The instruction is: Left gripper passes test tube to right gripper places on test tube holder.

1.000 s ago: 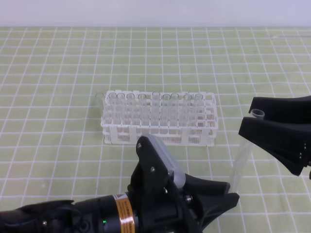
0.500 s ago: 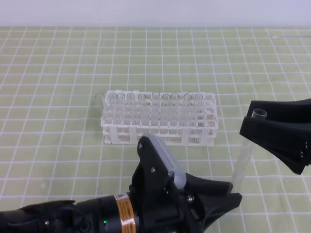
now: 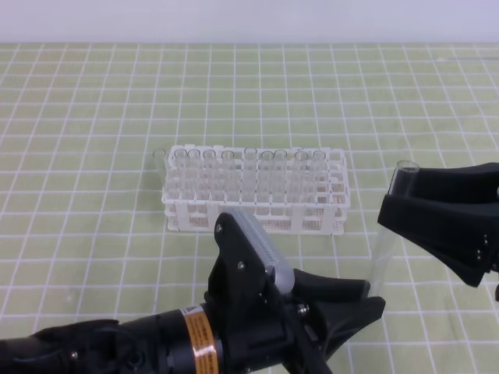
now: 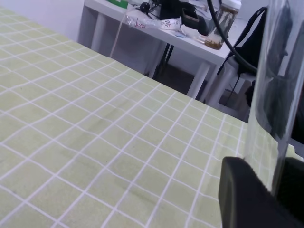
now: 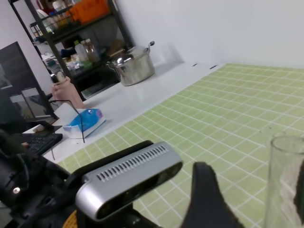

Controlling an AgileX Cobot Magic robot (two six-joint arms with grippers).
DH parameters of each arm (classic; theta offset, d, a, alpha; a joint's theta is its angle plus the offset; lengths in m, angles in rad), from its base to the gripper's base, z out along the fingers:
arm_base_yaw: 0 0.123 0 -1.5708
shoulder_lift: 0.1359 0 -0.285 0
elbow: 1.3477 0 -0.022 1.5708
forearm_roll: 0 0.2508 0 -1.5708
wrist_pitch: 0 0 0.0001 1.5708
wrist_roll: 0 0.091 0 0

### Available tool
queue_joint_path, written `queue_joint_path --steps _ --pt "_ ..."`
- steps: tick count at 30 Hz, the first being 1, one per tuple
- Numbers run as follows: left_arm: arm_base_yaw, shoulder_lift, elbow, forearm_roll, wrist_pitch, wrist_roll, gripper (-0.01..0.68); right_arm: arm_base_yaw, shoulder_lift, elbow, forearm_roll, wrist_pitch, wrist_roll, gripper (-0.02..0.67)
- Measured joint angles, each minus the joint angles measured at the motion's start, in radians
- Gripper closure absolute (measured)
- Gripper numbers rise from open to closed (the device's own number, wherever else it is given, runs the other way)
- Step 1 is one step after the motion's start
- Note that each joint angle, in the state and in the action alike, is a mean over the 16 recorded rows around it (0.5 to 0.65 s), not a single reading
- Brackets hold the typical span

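Handing over slim clear glass test tube [image 3: 387, 234], upright right of white lattice test tube holder [image 3: 256, 199]. Black cable-trailing left gripper [image 3: 373, 300]: jaws narrow on tube base. Black blocky right gripper [image 3: 395, 204]: jaws around top, grip uncertain. Advice: left releases only after right clamps firmly.

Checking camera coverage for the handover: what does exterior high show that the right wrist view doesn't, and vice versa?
Only exterior high: the white test tube holder loaded with tubes, and both arms at once, with the left gripper shut on the foot of the upright test tube and the right gripper around its top.

Only the right wrist view: beyond the table edge, a steel pot, a blue tissue pack and a black shelf rack.

Both: the tube, the left arm's silver camera housing and the green checked mat.
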Motion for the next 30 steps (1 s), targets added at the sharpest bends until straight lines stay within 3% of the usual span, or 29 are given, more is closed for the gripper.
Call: queue_joint_path --steps 6,20,30 --pt "0.0 0.003 0.0 -0.002 -0.002 0.001 0.569 0.012 0.0 0.0 0.0 -0.012 0.0 0.32" --pt "0.0 0.004 0.0 -0.001 -0.004 0.0 0.572 0.014 0.0 0.0 0.0 -0.039 -0.011 0.516" --pt "0.0 0.005 0.0 0.001 0.005 0.0 0.572 0.014 0.0 0.0 -0.001 -0.044 -0.017 0.541"
